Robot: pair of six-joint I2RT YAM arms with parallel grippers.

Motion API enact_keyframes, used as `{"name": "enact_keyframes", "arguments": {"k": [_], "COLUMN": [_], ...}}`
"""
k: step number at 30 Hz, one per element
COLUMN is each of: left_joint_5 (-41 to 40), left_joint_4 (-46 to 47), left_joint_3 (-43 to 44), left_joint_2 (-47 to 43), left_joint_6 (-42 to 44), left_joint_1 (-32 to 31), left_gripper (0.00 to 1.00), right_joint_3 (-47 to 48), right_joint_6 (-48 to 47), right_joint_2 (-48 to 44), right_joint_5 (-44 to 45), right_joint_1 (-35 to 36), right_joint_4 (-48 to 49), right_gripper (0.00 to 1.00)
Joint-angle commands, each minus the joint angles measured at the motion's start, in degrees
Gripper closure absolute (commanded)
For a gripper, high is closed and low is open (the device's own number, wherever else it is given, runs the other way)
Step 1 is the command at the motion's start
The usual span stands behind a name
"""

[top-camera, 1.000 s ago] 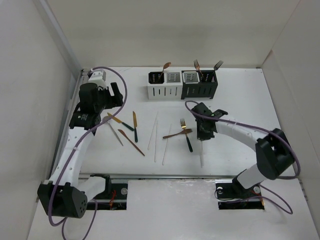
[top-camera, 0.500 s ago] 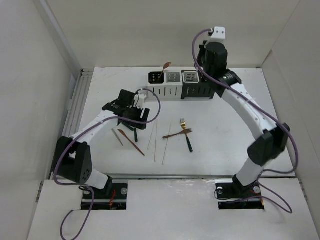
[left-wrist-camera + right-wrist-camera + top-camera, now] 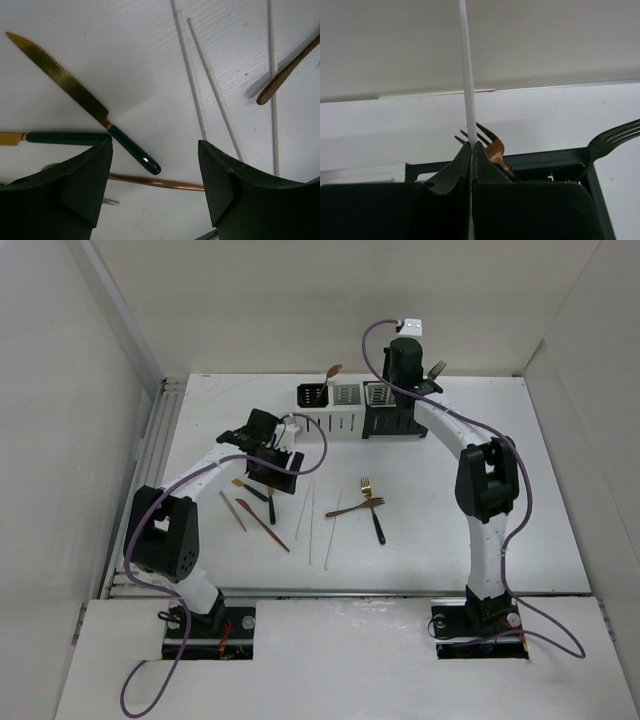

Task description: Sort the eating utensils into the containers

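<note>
Left jaws: my left gripper (image 3: 272,466) hangs low over the left-hand cluster on the table (image 3: 480,500). The jaws are spread with nothing between them, and the wrist view puts a green-handled gold knife (image 3: 75,90) right under the gap.
Left cluster: a second green-handled knife (image 3: 65,137), a copper knife (image 3: 264,526) and a silver spoon (image 3: 233,511) lie loose beside it. None of them is sorted.
Mid-table: I count three loose chopsticks (image 3: 311,525) lying flat. Just right of them a copper fork (image 3: 348,508) crosses a gold fork (image 3: 374,515) with a dark handle.
Containers: the white pair (image 3: 330,423) and the black pair (image 3: 400,425) sit in a row at the far edge. A copper spoon (image 3: 331,372) stands in the leftmost compartment. A standing copper fork (image 3: 491,146) and a dark fork (image 3: 615,137) stand in the black pair.
Right jaws: my right gripper (image 3: 471,147) is pressed together on a held chopstick (image 3: 465,60), upright above the black pair. I cannot tell which compartment it is over.
Progress: I judge three pieces stowed, one in hand and about nine left on the table, so the task is well short of halfway.
</note>
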Motion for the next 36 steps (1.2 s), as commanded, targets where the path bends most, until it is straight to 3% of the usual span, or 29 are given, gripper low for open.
{"name": "enact_keyframes", "arguments": {"k": [1,9,13,14,18,19,25,27,36], "left_joint_5": [-1.51,-4.07,-5.21,-5.82,-7.92,-8.54,-12.14,-12.85,-8.03], "left_joint_4": [-3.07,-3.07,-4.47,-5.08,-5.79,-5.79,-6.50,-5.97,-1.06], "left_joint_3": [0.41,-1.17,-1.79,-2.40,-5.38,-4.61,-2.94,-2.93,-2.40], "left_joint_2": [-3.10,-5.03,-5.03,-5.56,-4.34,-3.72,-2.05,-1.35,9.81], "left_joint_6": [-0.79,1.41,1.41,0.80,-0.53,-1.57,-7.11,-8.26,-10.19], "left_joint_1": [4.27,8.41,10.78,11.40,15.52,16.06,23.60,25.46,26.08], "left_gripper": [0.36,0.36,0.36,0.36,0.37,0.37,0.37,0.41,0.46], "right_joint_3": [-2.21,-3.01,-8.71,-10.12,-15.57,-16.71,-18.65,-20.13,-24.71], "right_joint_6": [4.59,4.07,4.07,4.59,5.99,6.53,5.48,5.48,5.48], "right_joint_2": [-5.11,-5.90,-7.48,-8.79,-12.14,-12.75,-18.38,-20.13,-28.22], "right_joint_5": [-1.80,-1.62,-5.31,-6.27,-9.01,-9.53,-8.49,-8.48,-6.82], "right_joint_1": [0.53,1.15,1.67,1.67,2.20,2.20,4.22,4.75,5.98], "right_joint_4": [5.49,6.90,6.90,6.90,6.90,6.90,6.37,6.37,6.37], "right_gripper": [1.00,1.00,0.97,0.78,0.38,0.36,0.33,0.33,0.33]}}
